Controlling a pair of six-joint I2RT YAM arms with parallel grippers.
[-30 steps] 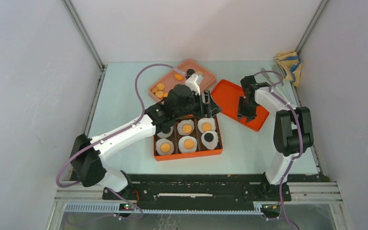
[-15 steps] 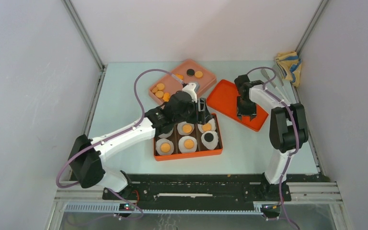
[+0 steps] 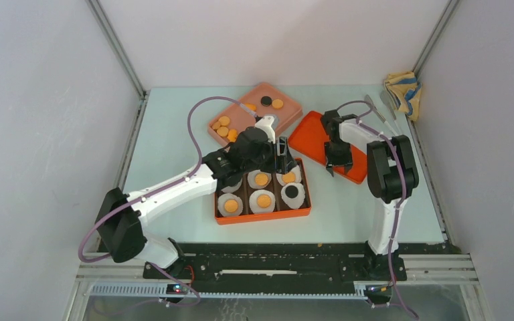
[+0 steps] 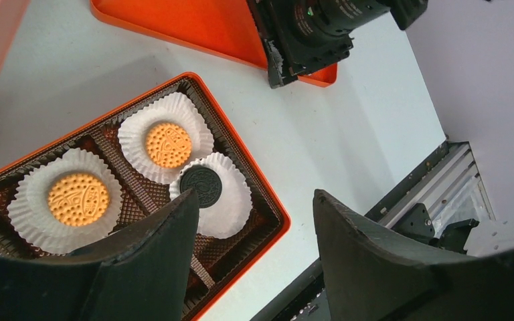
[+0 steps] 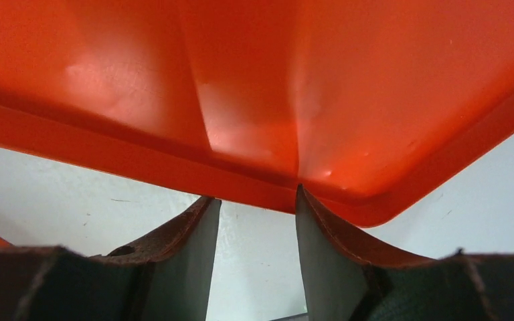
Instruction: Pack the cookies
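Sitting one to a paper cup [image 4: 166, 137], the cookies [image 3: 262, 179] fill the orange box [image 3: 262, 215], with spares loose in the pink tray [image 3: 288, 107] behind. The left gripper [image 4: 254, 200] hangs spread and empty over the box's right end. The right gripper [image 5: 256, 200], fingers slightly apart, meets the lid [image 3: 311, 134] at its rim; a shallow bite there could let the lid slip or tilt

Yellow-blue cloth [image 3: 402, 90] bunched far right corner; metal tools [image 3: 379, 105] beside it.

Pale table [image 3: 167, 140] with pink tray [image 3: 241, 119], flat orange lid [image 3: 311, 137], orange compartment box [image 3: 262, 218], and yellow cloth [image 3: 401, 87] far right.
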